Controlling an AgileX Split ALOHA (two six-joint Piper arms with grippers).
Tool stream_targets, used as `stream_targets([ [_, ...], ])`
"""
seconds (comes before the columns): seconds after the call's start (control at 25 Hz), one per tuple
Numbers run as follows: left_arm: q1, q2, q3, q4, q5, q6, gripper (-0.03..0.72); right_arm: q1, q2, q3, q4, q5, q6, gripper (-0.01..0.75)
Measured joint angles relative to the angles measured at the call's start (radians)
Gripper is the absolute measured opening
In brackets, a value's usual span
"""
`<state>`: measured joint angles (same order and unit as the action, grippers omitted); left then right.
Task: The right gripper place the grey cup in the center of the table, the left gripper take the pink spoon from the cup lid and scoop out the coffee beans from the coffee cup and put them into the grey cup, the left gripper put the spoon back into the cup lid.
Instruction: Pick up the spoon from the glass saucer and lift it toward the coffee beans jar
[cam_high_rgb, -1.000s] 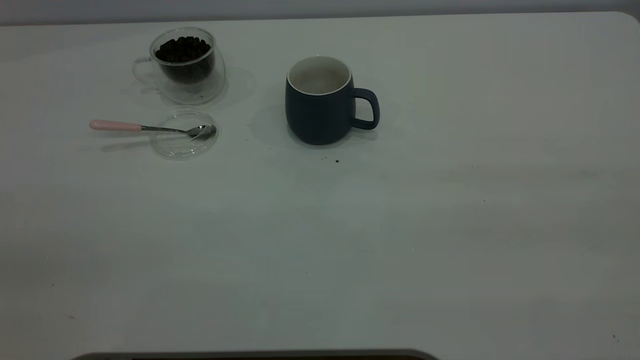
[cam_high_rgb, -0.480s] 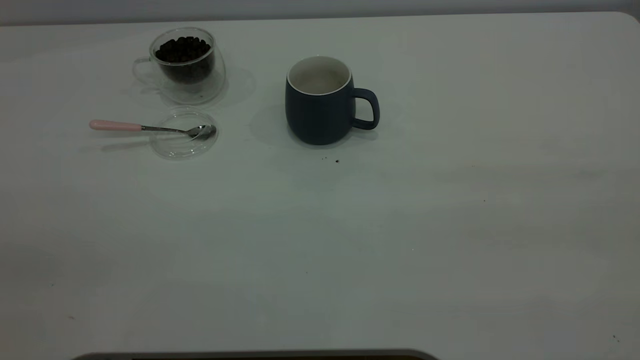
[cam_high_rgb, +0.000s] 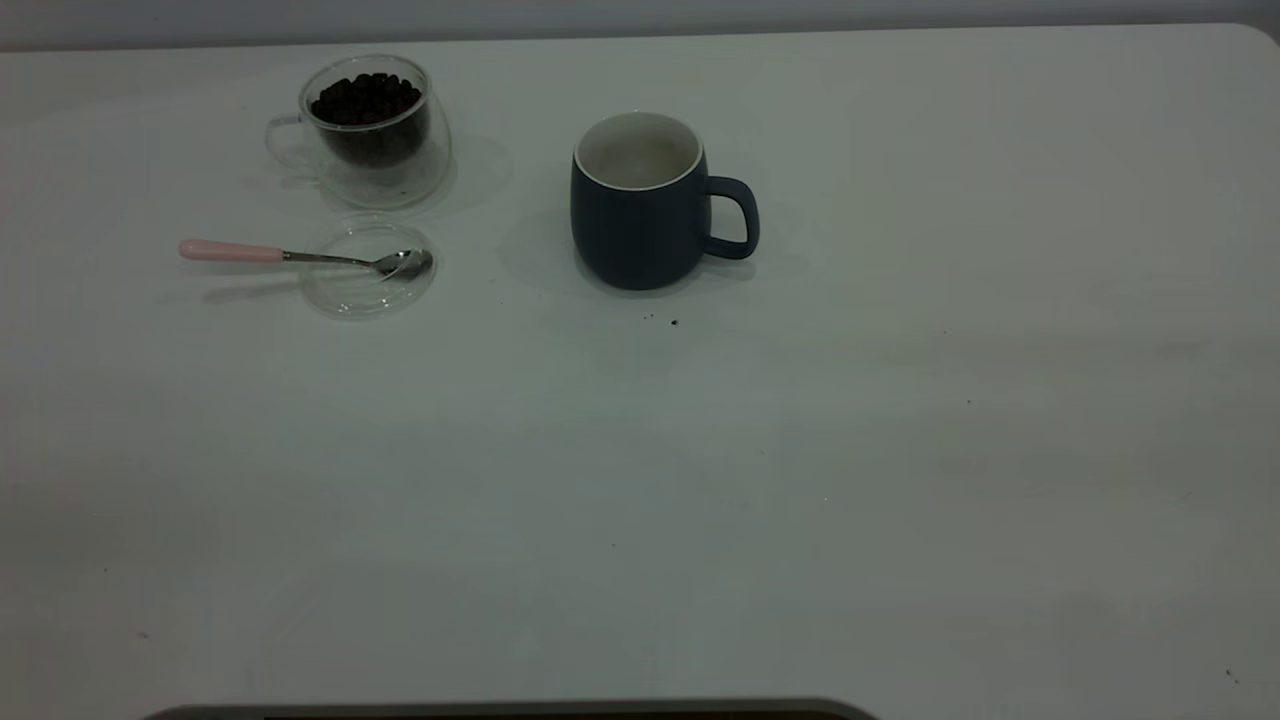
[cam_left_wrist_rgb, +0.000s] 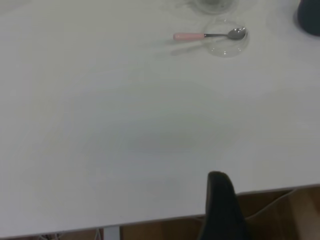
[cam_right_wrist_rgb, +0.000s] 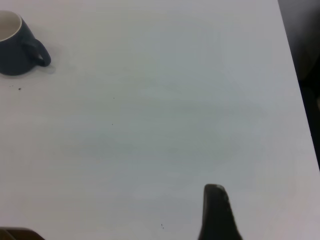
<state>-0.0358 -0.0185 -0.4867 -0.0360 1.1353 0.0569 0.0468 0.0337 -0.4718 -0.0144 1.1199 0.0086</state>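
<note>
We see the white counter (cam_high_rgb: 700, 500) filling the exterior view, with every object gathered toward its far side. The biggest of them is the grey cup (cam_high_rgb: 640, 205), a dark mug with a pale inside, standing upright near the middle of the far half with its handle pointing to the right of that view; we can see no beans inside it. A few dark crumbs (cam_high_rgb: 673, 322) lie on the counter just in front of it. Well to its left stands the coffee cup (cam_high_rgb: 372, 130), a clear double-walled glass with its handle on the left, upright and holding dark coffee beans (cam_high_rgb: 366, 98) up near the rim. Just in front of that glass lies the cup lid (cam_high_rgb: 368, 268), a clear round disc flat on the counter. The pink spoon (cam_high_rgb: 300, 255) rests across it, its metal bowl inside the lid toward the lid's right edge and its pink handle sticking out to the left past the rim, above the counter. In the exterior view we see neither arm. The left tool (cam_left_wrist_rgb: 220, 200) shows only in the left wrist view as one dark finger near the counter's near edge, well apart from the spoon and lid; we cannot tell whether it is open or closed. The right tool (cam_right_wrist_rgb: 216, 210) likewise shows only as one dark finger in the right wrist view, over bare counter and well apart from the grey cup; its state we cannot tell either.
</note>
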Motion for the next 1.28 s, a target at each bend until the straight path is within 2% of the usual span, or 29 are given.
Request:
stream_targets([
  [0.2, 0.000, 0.133, -0.035, 0.049, -0.083, -0.096, 0.528, 0.000, 0.000, 0.000, 0.000, 0.000, 0.000, 0.529],
  [0.44, 0.000, 0.553, -0.133, 0.073, -0.342, -0.233, 0.527, 0.000, 0.000, 0.000, -0.001, 0.000, 0.000, 0.529],
  [0.56, 0.000, 0.778, -0.184, 0.163, -0.437, -0.355, 0.527, 0.000, 0.000, 0.000, -0.001, 0.000, 0.000, 0.529],
  [0.72, 0.000, 1.061, -0.262, 0.284, -0.488, -0.522, 0.527, 0.000, 0.000, 0.000, -0.001, 0.000, 0.000, 0.529],
  [0.84, 0.026, 1.268, -0.342, 0.319, -0.508, -0.555, 0.527, 0.000, 0.000, 0.000, -0.001, 0.000, 0.000, 0.529],
  [1.04, 0.160, 1.572, -0.496, 0.224, -0.522, -0.462, 0.527, 0.000, 0.000, 0.000, -0.001, 0.000, 0.000, 0.529],
  [1.2, 0.267, 1.822, -0.630, -0.019, -0.506, -0.222, 0.527, 0.000, 0.000, 0.000, -0.001, 0.000, 0.000, 0.529],
  [1.28, 0.308, 1.932, -0.697, -0.158, -0.481, -0.036, 0.527, 0.000, 0.000, 0.000, -0.001, 0.000, 0.000, 0.529],
])
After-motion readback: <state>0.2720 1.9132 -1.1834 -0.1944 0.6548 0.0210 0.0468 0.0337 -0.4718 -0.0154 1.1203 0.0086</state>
